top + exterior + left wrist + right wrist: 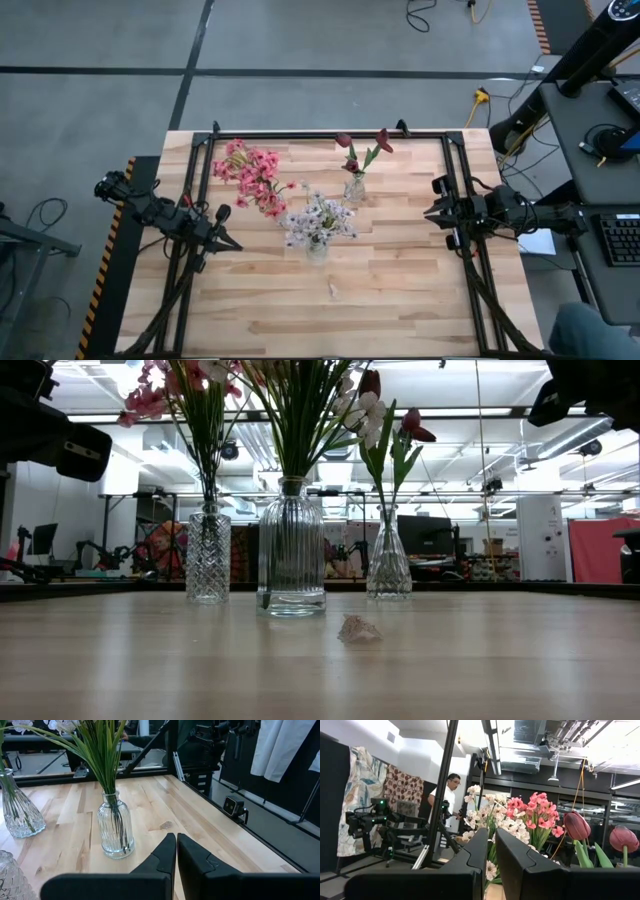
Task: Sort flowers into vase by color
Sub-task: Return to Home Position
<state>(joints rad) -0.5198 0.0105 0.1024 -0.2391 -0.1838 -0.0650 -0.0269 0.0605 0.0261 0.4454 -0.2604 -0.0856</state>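
Standing in glass vases, the flowers point blooms-up, stalks vertical.

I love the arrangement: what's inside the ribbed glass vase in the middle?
The ribbed vase holds a bunch of green stalks topped with white flowers. Whether it holds water cannot be told, and the ribbing blurs the stalk ends.

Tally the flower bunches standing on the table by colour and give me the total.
Pink flowers: 1 bunch
White flowers: 1 bunch
Dark red flowers: 1 bunch
Total: 3 bunches
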